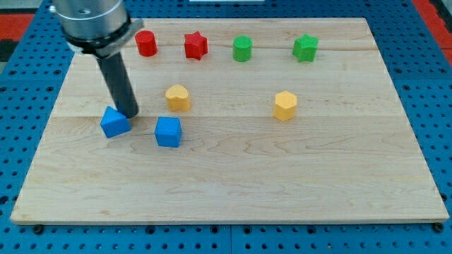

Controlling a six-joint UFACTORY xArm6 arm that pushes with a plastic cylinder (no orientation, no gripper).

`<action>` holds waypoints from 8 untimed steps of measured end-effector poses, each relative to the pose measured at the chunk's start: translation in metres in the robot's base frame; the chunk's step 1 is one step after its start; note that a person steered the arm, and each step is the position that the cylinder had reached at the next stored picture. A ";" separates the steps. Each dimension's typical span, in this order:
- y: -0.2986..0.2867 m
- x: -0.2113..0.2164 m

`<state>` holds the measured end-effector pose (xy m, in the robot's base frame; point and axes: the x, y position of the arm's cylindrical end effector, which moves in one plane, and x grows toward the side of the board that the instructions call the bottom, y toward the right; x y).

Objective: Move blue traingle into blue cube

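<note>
The blue triangle block [114, 122] lies on the wooden board at the view's left. The blue cube [168, 131] sits a short way to its right, with a gap between them. My tip [130, 113] is at the upper right edge of the blue triangle, touching or nearly touching it, and up and left of the blue cube. The dark rod rises from there to the arm's grey body at the view's top left.
A yellow block [178, 97] sits just above the blue cube. Another yellow block [285, 105] lies to the right. Along the top are a red cylinder [146, 43], a red star [195, 46], a green cylinder [242, 49] and a green star [305, 48].
</note>
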<state>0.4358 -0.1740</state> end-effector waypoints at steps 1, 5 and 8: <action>-0.035 -0.008; -0.037 0.018; 0.030 0.049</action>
<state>0.4850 -0.1441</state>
